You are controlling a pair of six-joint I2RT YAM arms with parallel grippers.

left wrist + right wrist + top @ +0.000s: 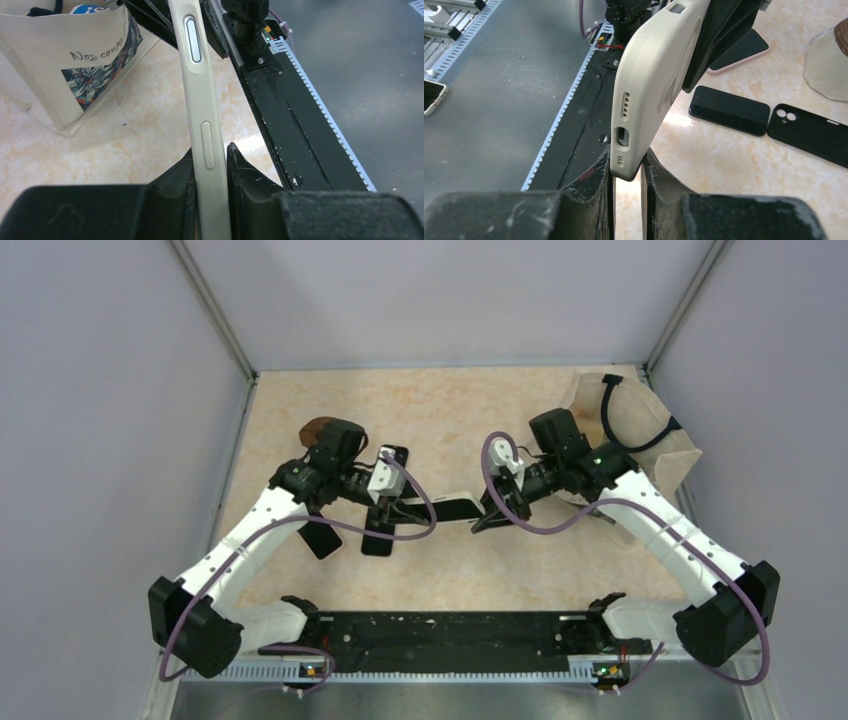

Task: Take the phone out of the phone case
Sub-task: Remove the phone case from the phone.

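**Top external:** mounted high above and behind the arm bases, facing down and forward. It is far enough back to take in the whole beige marble-patterned bench top [450, 400], from near edge to far corners.

**Left wrist:** set close behind the left gripper [210, 148], looking along it toward the bench's right side. The black metal base plate [295, 125] at the near edge lies on its right.

**Right wrist:** equally close behind the right gripper [626, 155], facing the opposite way, with that plate on its left.

**Shared:** all three views take in the cream-coloured soft phone case [455, 508] at mid-bench.

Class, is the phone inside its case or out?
Apparently inside: a grey phone button fills the side cutout of the cream case.
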